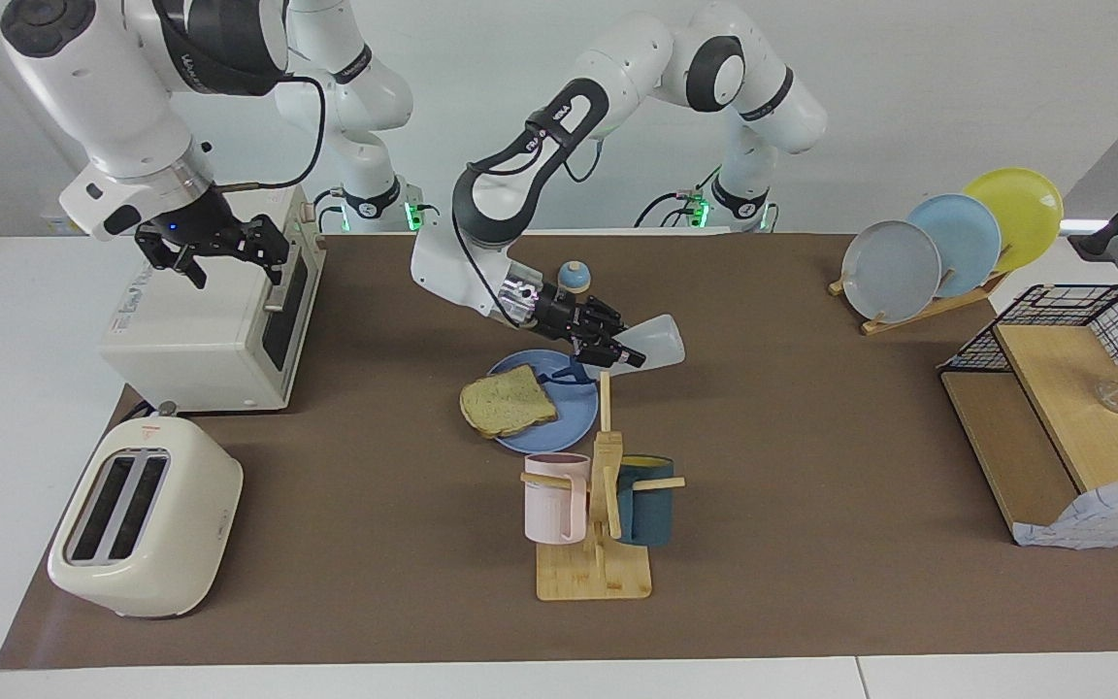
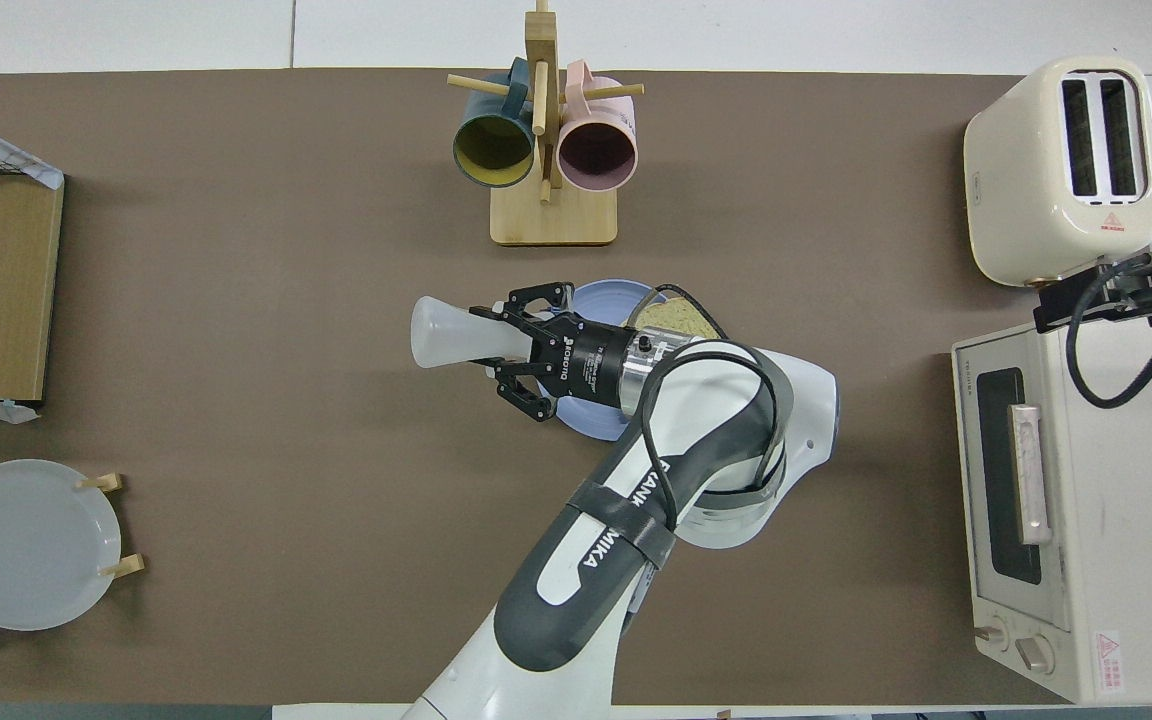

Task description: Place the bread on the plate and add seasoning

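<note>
The bread [image 1: 508, 401] lies on the medium-blue plate [image 1: 569, 416] at the table's middle, overhanging the rim toward the right arm's end. My left gripper [image 1: 608, 349] is over the plate and shut on the seasoning bottle [image 1: 654, 342], which is tipped nearly flat with its navy cap low over the plate. In the overhead view the bottle's [image 2: 446, 333] whitish body sticks out of the left gripper [image 2: 511, 345], past the plate [image 2: 604, 297], and the bread [image 2: 674, 318] is partly under the arm. My right gripper [image 1: 214, 248] waits open above the toaster oven [image 1: 210, 320].
A mug rack [image 1: 598, 505] with a pink and a teal mug stands just farther from the robots than the plate. A blue-domed bell [image 1: 574, 276] sits nearer the robots. A toaster [image 1: 142, 519], a plate rack [image 1: 947, 243] and a wire shelf [image 1: 1064, 408] stand at the table's ends.
</note>
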`<state>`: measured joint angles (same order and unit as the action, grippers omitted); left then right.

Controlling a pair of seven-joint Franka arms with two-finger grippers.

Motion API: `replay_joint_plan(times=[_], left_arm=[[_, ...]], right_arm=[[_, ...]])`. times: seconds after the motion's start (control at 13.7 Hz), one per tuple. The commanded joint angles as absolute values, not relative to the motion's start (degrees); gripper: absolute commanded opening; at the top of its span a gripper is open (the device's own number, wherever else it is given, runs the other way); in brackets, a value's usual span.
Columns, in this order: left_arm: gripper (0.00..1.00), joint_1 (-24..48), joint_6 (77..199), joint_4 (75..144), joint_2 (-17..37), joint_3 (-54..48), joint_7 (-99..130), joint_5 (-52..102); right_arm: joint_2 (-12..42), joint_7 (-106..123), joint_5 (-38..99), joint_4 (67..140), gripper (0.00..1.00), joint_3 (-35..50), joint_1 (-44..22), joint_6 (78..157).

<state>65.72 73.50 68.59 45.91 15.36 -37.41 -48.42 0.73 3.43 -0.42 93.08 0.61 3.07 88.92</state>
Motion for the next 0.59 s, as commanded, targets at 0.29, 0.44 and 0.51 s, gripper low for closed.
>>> replay_joint_plan(times=[0.29, 0.44, 0.51], left_arm=[[0.0, 66.97, 76.38, 69.87, 47.29, 16.08, -38.32, -54.4], [0.0, 67.41, 76.38, 69.79, 47.29, 16.17, -38.32, -54.4], [0.0, 67.59, 75.85, 69.79, 47.29, 16.17, -38.32, -54.14]], right_arm=[[0.18, 4.83, -0.62, 93.16, 1.0, 1.23, 4.75, 88.15], [0.18, 4.83, -0.62, 93.16, 1.0, 1.23, 4.75, 88.15], [0.18, 4.83, -0.62, 93.16, 1.0, 1.14, 4.75, 88.15]])
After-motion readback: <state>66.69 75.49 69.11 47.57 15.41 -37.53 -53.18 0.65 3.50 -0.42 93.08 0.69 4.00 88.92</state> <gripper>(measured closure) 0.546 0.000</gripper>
